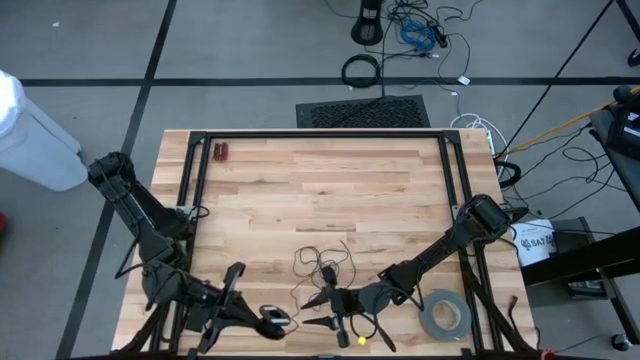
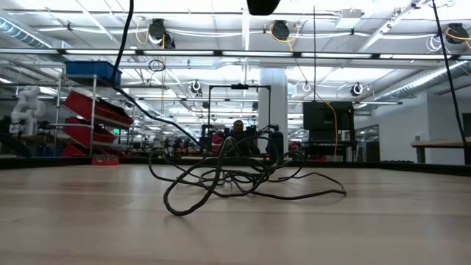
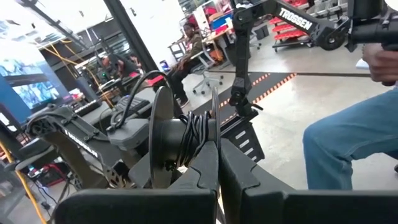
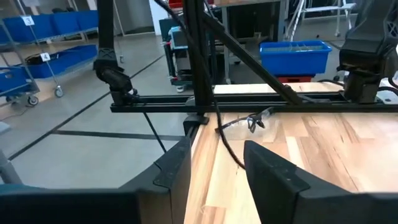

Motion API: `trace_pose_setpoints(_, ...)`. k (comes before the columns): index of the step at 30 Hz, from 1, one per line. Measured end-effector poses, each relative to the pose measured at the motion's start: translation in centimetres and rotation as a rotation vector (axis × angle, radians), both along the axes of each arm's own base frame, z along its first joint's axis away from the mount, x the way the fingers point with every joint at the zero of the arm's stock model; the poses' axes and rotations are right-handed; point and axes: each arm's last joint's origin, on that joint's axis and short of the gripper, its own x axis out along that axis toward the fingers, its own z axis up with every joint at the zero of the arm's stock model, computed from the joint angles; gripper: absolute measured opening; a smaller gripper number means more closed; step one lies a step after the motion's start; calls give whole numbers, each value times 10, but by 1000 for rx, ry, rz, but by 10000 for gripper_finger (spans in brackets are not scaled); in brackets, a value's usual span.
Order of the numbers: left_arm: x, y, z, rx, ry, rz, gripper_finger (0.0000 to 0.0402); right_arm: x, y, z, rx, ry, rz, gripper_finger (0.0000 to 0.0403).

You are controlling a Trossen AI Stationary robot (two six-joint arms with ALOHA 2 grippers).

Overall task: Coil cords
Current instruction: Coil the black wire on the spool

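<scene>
One thin black cord [image 1: 322, 265] lies loose; the right gripper [image 1: 322, 310] stands apart, the left gripper [image 1: 268, 320] clamps one spool [image 3: 168, 146].

The pale butcher-block wooden table top [image 1: 330, 195] is built of smooth, matt planks. A thin black rubbery cord [image 2: 243, 173], matt in finish, is seen as loose strands. The grey tape roll [image 1: 444, 316] is given a dull sheen. A black matt metal frame rail [image 4: 249, 99] is shown. The dark spool [image 3: 168, 140] appears as semi-gloss plastic.
</scene>
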Motion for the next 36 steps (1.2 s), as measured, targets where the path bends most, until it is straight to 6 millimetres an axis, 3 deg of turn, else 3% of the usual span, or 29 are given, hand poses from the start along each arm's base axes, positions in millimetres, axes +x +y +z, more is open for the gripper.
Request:
trace_pose_setpoints(5,0,0,0,8,-3,0,0,12,-9,-10,23,-62,20,121)
trace_pose_setpoints(11,0,0,0,9,-3,-4,0,14,-9,-14,32,-70,64,98)
trace_pose_setpoints(20,0,-1,0,27,-10,-27,0,16,-11,-15,34,-72,60,7)
trace_pose_setpoints(28,-1,-3,-1,23,-12,-85,0,20,-17,-14,15,-78,49,1)
trace_pose_setpoints(36,4,-10,-8,33,-5,-141,0,48,-28,15,-71,-4,48,0)
